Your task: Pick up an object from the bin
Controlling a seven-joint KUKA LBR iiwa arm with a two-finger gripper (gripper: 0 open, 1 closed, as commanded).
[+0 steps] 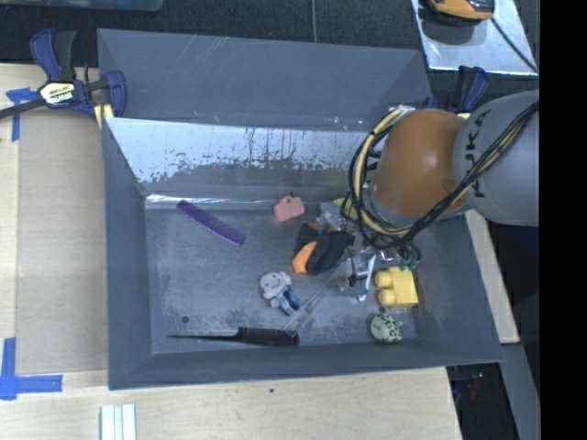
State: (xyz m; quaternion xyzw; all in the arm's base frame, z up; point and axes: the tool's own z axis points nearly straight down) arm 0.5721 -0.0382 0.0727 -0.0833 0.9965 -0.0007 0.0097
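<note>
Pincer [362, 273] hangs just beside the yellow block [397, 288], its opening impossible to tell; arm [500, 177] lettering reads "KU".

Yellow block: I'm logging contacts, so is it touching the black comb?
No, the block sits at the right, and the comb lies well apart to its left, lower in the view.

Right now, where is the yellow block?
In the camera view, the yellow block sits on the right of the bin floor, beside the gripper, behind a speckled ball.
</note>
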